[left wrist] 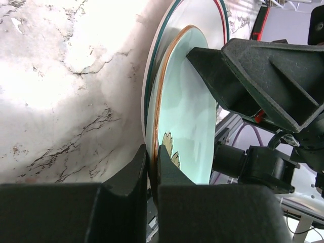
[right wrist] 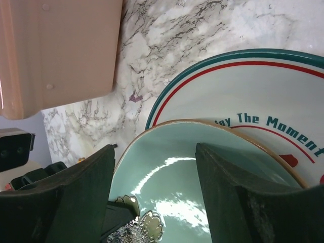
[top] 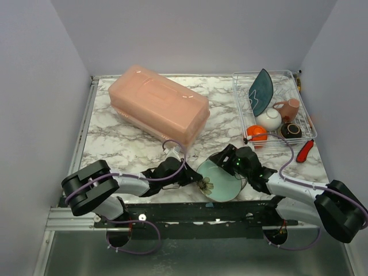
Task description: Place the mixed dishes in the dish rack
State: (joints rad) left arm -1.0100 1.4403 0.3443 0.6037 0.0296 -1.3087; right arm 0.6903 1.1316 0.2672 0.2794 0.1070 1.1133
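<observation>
- Where the marble table [top: 115, 146] reaches its near edge, the pale-green plate [top: 224, 183] [left wrist: 187, 116] [right wrist: 167, 172] sits between the two grippers. It is round and glossy, with a thin brown rim and a leaf-like motif near one edge.
- It rests against a larger white plate [right wrist: 243, 96] [left wrist: 202, 15] ringed in teal and red, with teal lettering.
- The left gripper [top: 194, 179] [left wrist: 152, 149] is clamped tight at the rim. Both plates' edges run into the pinch, so I cannot tell whether it grips one or both.
- The right gripper [top: 230, 161] [right wrist: 154, 152] stands wide apart over the green plate's face, holding nothing.
- The dish rack [top: 238, 106] of thin white wire sits at the far right. It holds a teal plate [top: 261, 92] on edge, a pinkish mug [top: 287, 108], a white bowl [top: 268, 119], an orange bowl [top: 256, 134] and a dark bowl [top: 290, 131].
- A pink tub [top: 158, 109] lies at the far left, and a red-handled tool [top: 305, 150] lies just beside the rack.
</observation>
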